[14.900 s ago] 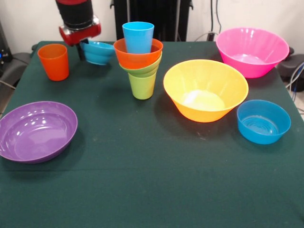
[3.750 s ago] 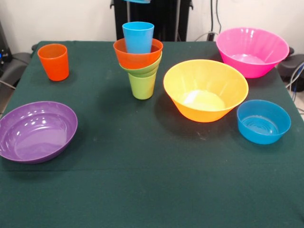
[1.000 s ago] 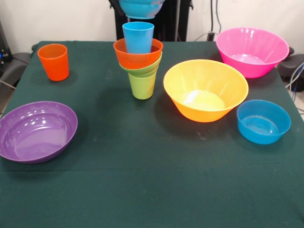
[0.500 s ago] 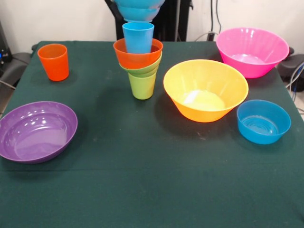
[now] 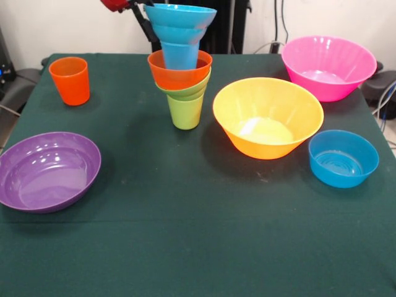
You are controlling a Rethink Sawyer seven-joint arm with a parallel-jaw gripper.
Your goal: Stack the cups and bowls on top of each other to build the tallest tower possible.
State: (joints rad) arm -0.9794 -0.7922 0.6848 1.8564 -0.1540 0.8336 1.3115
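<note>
From the front camera I see the tower [image 5: 182,62] at upper centre of the frame: a lime green cup [image 5: 185,111] as the base, a small green bowl [image 5: 185,90] on it, a medium orange bowl [image 5: 178,75] in that, and a light blue cup [image 5: 180,54] standing in the orange bowl. A blue bowl [image 5: 180,20] sits on top of the light blue cup, its base over the cup's mouth.

The other containers all look empty. An orange cup [image 5: 70,80] stands at upper left, a purple bowl [image 5: 47,169] at lower left, a yellow-orange bowl [image 5: 268,116] right of centre, a pink bowl [image 5: 328,65] at upper right and a small blue bowl [image 5: 343,158] at right.

The gripper [image 5: 133,5] shows only as a red and black piece at the top edge, beside the top bowl's left rim. I cannot tell how far it is open, or whether it grips the rim.
</note>
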